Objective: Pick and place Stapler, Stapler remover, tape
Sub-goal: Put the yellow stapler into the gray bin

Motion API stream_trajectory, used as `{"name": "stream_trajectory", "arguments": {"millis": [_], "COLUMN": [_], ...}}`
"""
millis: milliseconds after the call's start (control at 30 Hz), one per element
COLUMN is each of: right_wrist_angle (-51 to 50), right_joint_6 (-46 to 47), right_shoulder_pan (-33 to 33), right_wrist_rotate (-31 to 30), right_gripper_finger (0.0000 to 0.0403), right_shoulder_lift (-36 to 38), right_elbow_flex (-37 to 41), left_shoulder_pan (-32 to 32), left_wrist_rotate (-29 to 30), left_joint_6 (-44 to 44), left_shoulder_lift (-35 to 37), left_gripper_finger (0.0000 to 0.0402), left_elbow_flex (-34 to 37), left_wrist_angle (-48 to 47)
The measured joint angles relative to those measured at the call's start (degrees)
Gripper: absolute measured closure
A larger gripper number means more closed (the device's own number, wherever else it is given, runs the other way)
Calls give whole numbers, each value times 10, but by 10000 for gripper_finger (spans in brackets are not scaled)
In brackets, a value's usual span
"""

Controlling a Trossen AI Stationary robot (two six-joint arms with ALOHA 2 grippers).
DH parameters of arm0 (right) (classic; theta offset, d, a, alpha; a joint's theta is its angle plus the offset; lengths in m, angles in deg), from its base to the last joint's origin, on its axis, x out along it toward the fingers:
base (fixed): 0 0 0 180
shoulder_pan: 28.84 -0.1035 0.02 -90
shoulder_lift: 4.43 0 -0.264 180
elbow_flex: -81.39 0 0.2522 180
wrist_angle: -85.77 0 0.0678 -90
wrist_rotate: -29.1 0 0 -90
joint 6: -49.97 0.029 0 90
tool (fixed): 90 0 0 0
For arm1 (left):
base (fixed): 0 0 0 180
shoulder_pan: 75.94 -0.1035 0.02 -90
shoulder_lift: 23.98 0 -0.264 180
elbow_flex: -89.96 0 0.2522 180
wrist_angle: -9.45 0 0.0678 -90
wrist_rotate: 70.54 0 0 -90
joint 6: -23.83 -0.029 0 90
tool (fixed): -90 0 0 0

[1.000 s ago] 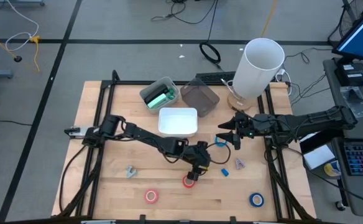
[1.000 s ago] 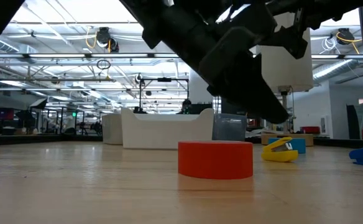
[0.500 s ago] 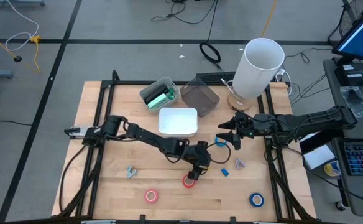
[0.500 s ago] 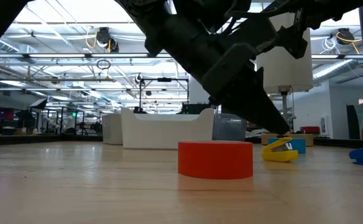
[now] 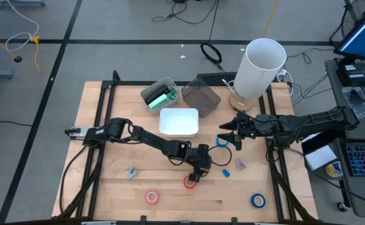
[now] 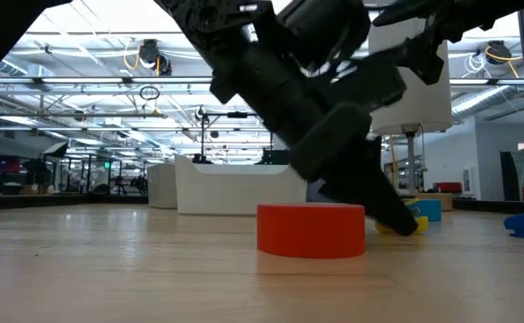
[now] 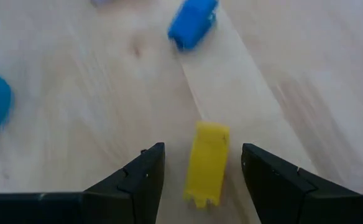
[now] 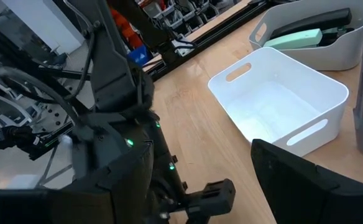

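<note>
Red tape (image 6: 310, 230), a squat ring, sits nearest on the wooden table (image 5: 107, 187). In all four tape rolls lie there: this one (image 5: 189, 182), a pink-red one (image 5: 152, 197), a blue one (image 5: 258, 200) near the front right corner, another blue (image 5: 223, 142) by the right gripper (image 5: 227, 139), whose fingers stand apart. The left gripper (image 7: 201, 171), fingers spread and empty, hangs over a small yellow stapler remover (image 7: 206, 163); a blue piece (image 7: 192, 23) lies beyond. Farther back: one white bin (image 5: 179, 122), one grey bin holding a green stapler (image 5: 159, 98).
</note>
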Motion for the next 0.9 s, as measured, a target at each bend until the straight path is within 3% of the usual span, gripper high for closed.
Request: {"name": "stream_trajectory", "arguments": {"millis": [233,567,800,900], "right_wrist_angle": [0,0,0,0], "right_joint_6": [0,-2,-2,-2], "right_shoulder_pan": [0,0,0,0], "right_wrist_rotate": [0,0,0,0], "right_gripper_finger": [140,140,140,140], "right_shoulder_lift": [0,0,0,0], "right_elbow_flex": [0,0,0,0], "left_shoulder_pan": [0,0,-1,-1], "left_wrist_rotate": [-2,-25,-25,4], "left_joint_6": [19,67,133,161], "left_shoulder_lift": [-4,-4,8,38], "left_gripper_finger": [203,335,338,327], "left_elbow_flex": [-1,-1,0,0], "left_wrist_angle": [3,2,-5,-29]}}
